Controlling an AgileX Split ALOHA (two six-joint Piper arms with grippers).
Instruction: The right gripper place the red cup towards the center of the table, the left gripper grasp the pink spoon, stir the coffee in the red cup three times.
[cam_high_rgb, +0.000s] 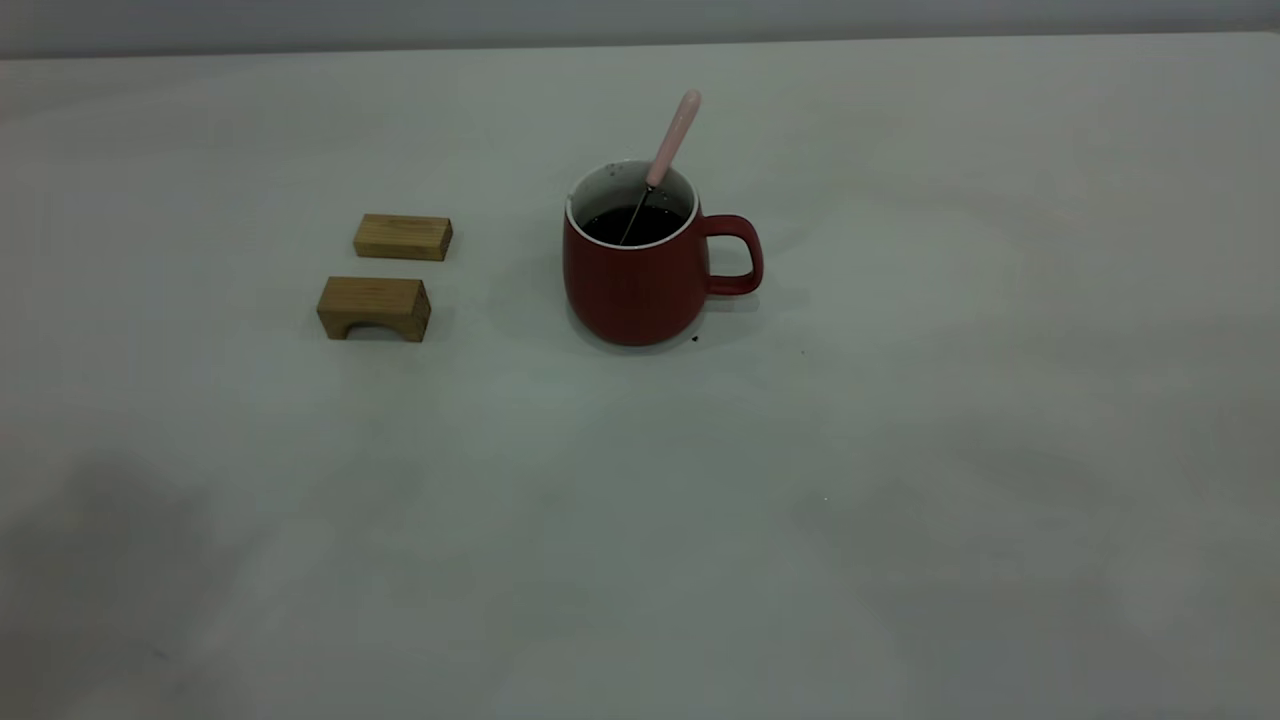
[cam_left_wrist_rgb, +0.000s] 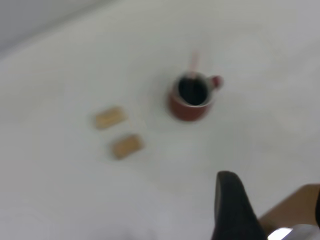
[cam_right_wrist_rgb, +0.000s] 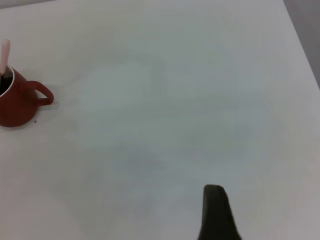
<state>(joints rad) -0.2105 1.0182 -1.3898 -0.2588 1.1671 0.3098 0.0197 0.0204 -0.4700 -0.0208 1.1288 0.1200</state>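
The red cup (cam_high_rgb: 640, 280) stands upright near the middle of the table (cam_high_rgb: 900, 450), its handle pointing toward the right arm's side. Dark coffee (cam_high_rgb: 632, 225) fills it below the white rim. The pink spoon (cam_high_rgb: 675, 135) leans in the cup with its pale handle sticking up over the far rim and its metal stem in the coffee. Neither gripper shows in the exterior view. My left gripper (cam_left_wrist_rgb: 272, 202) hangs high and well back from the cup (cam_left_wrist_rgb: 190, 97), open and empty. My right gripper (cam_right_wrist_rgb: 267, 212) is far off to the cup's (cam_right_wrist_rgb: 20, 102) handle side, one dark finger (cam_right_wrist_rgb: 215, 210) in view, holding nothing.
Two small wooden blocks lie on the left arm's side of the cup: a plain bar (cam_high_rgb: 402, 237) and an arched one (cam_high_rgb: 374, 308) nearer the front. A few dark specks (cam_high_rgb: 695, 339) dot the table by the cup's base.
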